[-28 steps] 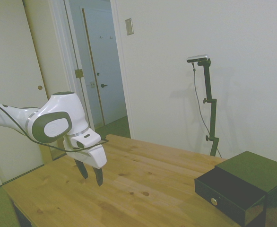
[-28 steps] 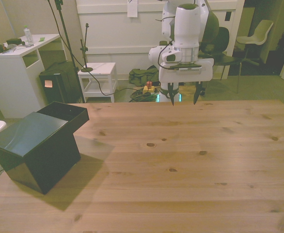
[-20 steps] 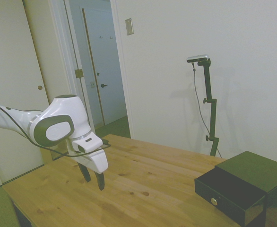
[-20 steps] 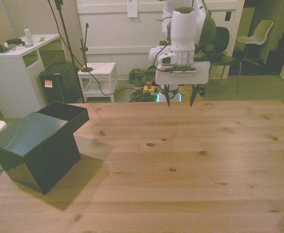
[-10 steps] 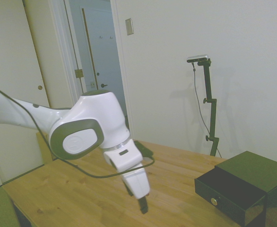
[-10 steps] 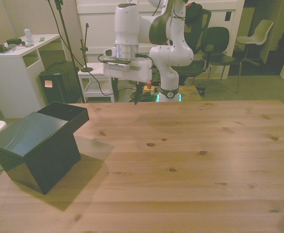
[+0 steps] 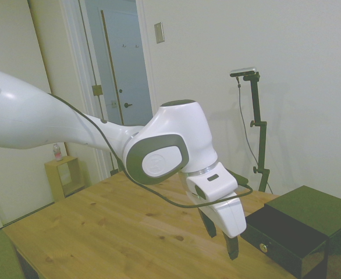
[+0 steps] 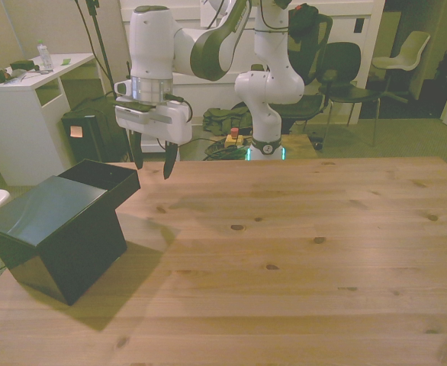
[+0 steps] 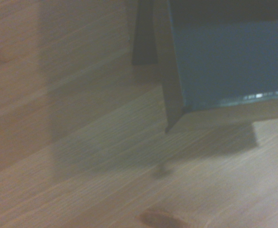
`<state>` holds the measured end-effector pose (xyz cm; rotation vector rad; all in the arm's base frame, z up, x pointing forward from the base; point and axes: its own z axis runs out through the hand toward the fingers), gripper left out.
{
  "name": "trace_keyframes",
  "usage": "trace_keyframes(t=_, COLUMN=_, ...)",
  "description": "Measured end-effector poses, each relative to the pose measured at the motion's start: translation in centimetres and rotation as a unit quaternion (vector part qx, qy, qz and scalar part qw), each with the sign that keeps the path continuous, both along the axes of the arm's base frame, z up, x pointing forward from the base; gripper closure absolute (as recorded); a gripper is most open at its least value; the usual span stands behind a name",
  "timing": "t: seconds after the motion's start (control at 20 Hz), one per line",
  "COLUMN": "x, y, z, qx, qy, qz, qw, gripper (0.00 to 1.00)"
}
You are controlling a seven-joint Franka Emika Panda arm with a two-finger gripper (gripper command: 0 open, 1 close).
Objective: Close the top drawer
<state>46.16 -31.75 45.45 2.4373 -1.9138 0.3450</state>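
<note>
The white arm stretches out from its base over the wooden desk, its last link turned straight down so that the claw hangs with both fingers pointing at the desk top. In the front view the two dark fingers stand apart with a clear gap between them and nothing held. The claw hovers above the desk's far edge, near the corner on the front view's left, just beside the pulled-out end of the top drawer and apart from it.

The top drawer stands open, drawn out of the small black cabinet, which sits at the desk's edge on the front view's left. In the side view its black front with a small round brass knob faces the claw, whose fingertips hang at about the level of that front. The wrist view shows a dark corner of the drawer over the wood, blurred.
</note>
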Motion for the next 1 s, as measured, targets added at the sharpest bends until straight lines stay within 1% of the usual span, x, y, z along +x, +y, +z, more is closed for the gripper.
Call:
trace_keyframes(t=0.2, x=1.1, y=-0.3, z=0.2, qx=-0.003, qy=-0.001, qz=0.001, qw=1.0, gripper=1.0)
trace_keyframes(t=0.45, x=1.6, y=0.6, z=0.1, qx=-0.003, qy=0.001, qz=0.01, qw=0.9999, gripper=1.0)
trace_keyframes(t=0.65, x=1.6, y=0.6, z=0.1, qx=-0.002, qy=0.003, qz=0.01, qw=0.9999, gripper=1.0)
trace_keyframes(t=1.0, x=0.9, y=-0.6, z=0.5, qx=-0.003, qy=0.001, qz=-0.001, qw=1.0, gripper=1.0)
